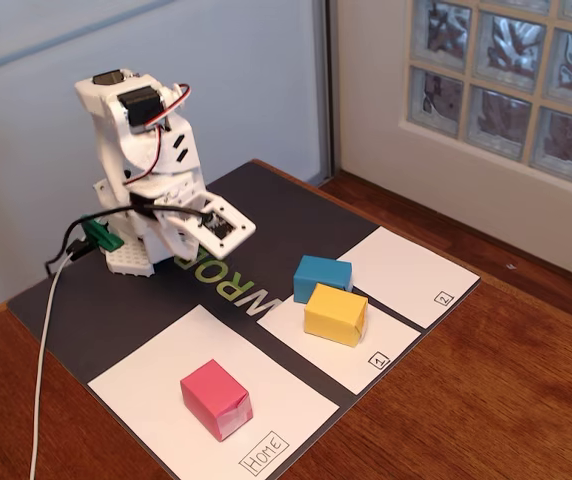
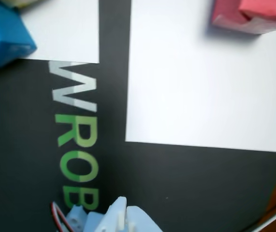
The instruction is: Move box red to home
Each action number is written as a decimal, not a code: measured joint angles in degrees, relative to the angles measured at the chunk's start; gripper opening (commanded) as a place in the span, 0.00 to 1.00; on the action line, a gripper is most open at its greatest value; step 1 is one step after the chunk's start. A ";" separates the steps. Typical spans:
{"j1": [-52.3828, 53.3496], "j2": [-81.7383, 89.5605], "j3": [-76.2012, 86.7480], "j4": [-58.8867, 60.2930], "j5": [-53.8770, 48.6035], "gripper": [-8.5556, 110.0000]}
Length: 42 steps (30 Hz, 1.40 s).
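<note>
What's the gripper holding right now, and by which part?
Nothing is held. The gripper is folded back near the arm's base, clear of every box. The red box sits free on the Home sheet.

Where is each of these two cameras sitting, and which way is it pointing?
Fixed view: stands off the table's front corner, raised, looking down at the whole white arm, its gripper folded low.
Wrist view: rides on the arm, looking down at the dark mat; only the gripper's white tip shows.
Both show the pinkish-red paper box on the large white HOME sheet and the blue box.
</note>
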 measured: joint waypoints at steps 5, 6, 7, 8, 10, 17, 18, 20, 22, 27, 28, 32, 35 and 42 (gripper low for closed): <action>-4.92 9.49 7.47 0.53 3.87 0.07; -5.45 10.81 8.96 -0.44 4.48 0.07; -6.50 11.78 10.55 -1.76 5.45 0.07; -7.56 12.74 12.22 -3.25 5.80 0.07; -8.79 13.80 14.33 -5.36 7.47 0.07; -13.80 14.06 26.28 -15.82 12.13 0.07; -13.71 13.97 27.33 -17.14 12.48 0.07; -15.21 13.45 29.62 -18.63 12.39 0.07; -15.38 13.62 31.38 -20.13 12.57 0.07; -15.82 13.80 35.77 -22.76 13.10 0.07; -15.82 13.80 36.30 -23.03 13.18 0.07; -16.35 13.80 38.32 -24.52 13.18 0.07; -16.35 14.15 39.38 -25.22 12.74 0.07; -16.44 21.45 45.44 -25.75 12.04 0.07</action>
